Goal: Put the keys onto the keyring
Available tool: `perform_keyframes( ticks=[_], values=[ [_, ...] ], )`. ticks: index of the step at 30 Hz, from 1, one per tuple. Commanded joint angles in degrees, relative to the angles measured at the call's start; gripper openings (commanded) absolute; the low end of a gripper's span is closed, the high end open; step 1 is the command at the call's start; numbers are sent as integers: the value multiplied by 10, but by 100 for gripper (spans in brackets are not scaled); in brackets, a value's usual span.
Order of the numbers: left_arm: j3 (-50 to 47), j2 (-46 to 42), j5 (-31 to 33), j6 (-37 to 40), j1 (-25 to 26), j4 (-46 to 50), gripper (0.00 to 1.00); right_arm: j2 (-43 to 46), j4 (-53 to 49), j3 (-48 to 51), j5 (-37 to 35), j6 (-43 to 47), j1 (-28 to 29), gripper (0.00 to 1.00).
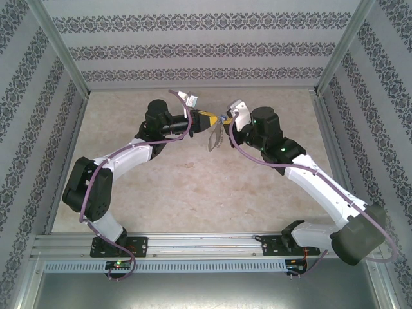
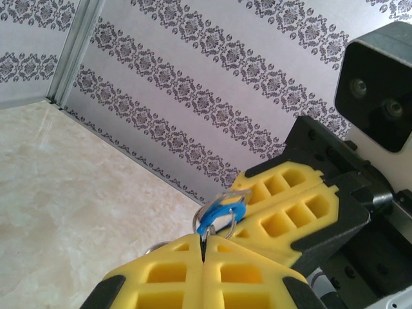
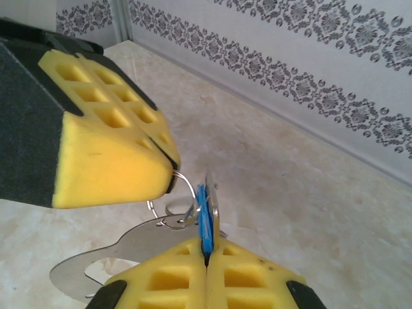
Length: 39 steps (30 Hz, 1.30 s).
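The keys, a tiny silver metal key joined to a small bright-blue oval plastic tag (image 3: 205, 217), are off the table, pinched edge-on in the right gripper (image 3: 206, 244), whose yellow foam fingers are pressed together on the tag; this grip seems meant to keep the tag steady and leave its silver ring free for threading. In the right wrist view, at 10 o'clock from the tag, the left gripper (image 3: 171, 172) has its fingers closed on a thin silver wire ring (image 3: 187, 185); the ring appears to belong to the grey oval carabiner-like metal keyring (image 3: 112, 256), which hangs at 8 o'clock from the tag, slack and clear of both pincers; whether the wire ring and the tag's ring already interlock cannot be told. That hold looks like a bracing one, with one arm fixing the ring while the other feeds the key.

In the top view the two grippers meet tip to tip, the left from 9 o'clock and the right from 3 o'clock; the keyring dangles at 6 o'clock beneath them, above the beige marbled table (image 1: 193, 206). The only enclosure is the cell of grey floral-patterned wall panels (image 1: 193, 48) around the table; within it are the two arms and what they hold; the keyring, itself a holder, cannot be confirmed to carry the keys yet.
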<state>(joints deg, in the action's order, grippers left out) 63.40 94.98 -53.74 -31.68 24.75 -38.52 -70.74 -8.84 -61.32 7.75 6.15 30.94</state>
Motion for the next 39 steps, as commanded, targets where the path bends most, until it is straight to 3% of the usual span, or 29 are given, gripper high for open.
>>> perform_keyframes(
  ticks=[1, 32, 33, 36, 39],
  values=[
    [13, -21, -2, 8, 1, -12, 0, -12, 11, -10, 2, -6, 9, 0],
    [12, -20, -1, 5, 3, -16, 0, 23, 5, -3, -14, -11, -23, 0],
    [11, -20, 2, 4, 2, -16, 2, 20, 5, -6, -14, -10, -24, 0],
    [4, -23, 19, 5, 3, -18, 29, 9, 0, -14, -14, -10, -25, 0],
    [-3, -29, 35, 7, 2, -16, 45, -1, 0, -18, -14, -9, -29, 0]
  ],
)
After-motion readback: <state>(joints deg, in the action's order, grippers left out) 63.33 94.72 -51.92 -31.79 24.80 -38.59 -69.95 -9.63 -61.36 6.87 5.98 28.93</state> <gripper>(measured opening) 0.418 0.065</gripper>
